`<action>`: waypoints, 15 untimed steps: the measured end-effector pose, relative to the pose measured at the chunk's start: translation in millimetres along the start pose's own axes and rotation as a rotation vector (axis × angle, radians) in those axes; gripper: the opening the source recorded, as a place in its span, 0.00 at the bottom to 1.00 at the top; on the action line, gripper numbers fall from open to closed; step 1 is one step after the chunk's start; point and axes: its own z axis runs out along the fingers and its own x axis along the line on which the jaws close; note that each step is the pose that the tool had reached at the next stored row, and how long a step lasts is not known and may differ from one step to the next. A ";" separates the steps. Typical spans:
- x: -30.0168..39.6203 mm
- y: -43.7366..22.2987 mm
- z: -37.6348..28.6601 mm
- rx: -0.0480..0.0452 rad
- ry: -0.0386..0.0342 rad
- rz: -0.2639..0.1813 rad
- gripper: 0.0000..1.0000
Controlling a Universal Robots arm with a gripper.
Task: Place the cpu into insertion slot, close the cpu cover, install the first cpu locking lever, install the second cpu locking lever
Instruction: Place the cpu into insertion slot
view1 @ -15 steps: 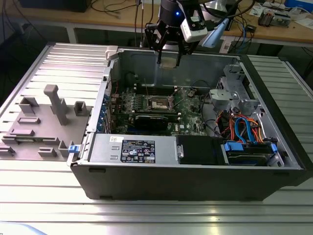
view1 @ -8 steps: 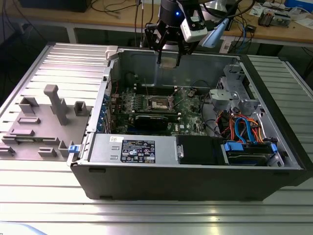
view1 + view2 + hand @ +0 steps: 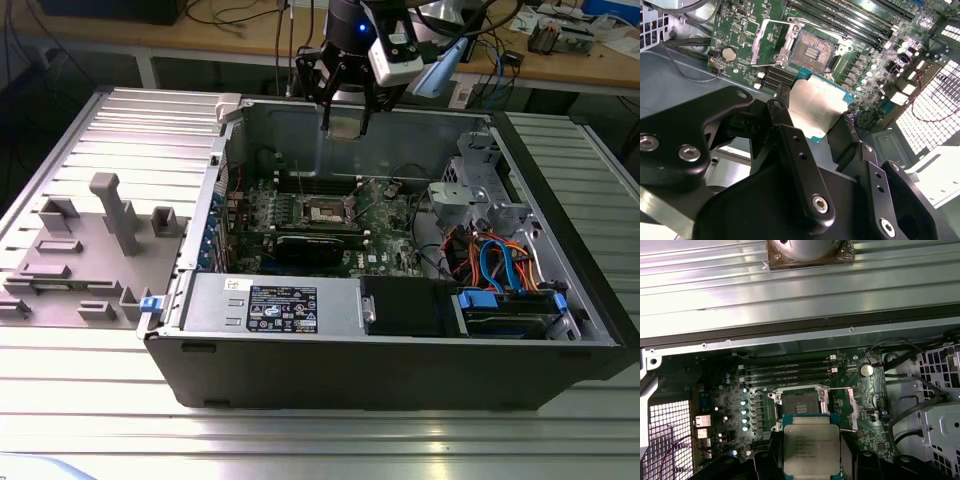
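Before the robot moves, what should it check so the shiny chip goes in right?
1. Grip: the gripper is shut on the cpu: ok.
2. The insertion slot is empty: ok.
3. The cpu cover is swung open: ok.
4. The cpu seated in the insertion slot: not ok, it hangs above the motherboard.
5. The cpu's corners matched to the slot: cannot tell.

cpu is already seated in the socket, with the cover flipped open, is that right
Not seated: the cpu is held in the gripper above the board, and the socket is bare, as the second wrist view shows. The cover is flipped open.
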 end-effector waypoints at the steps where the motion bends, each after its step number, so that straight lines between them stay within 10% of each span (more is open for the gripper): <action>1: 0.0 0.0 0.0 0.0000 -0.0002 0.003 0.54; 15: 0.0 0.0 0.0 -0.0013 -0.0062 0.069 0.54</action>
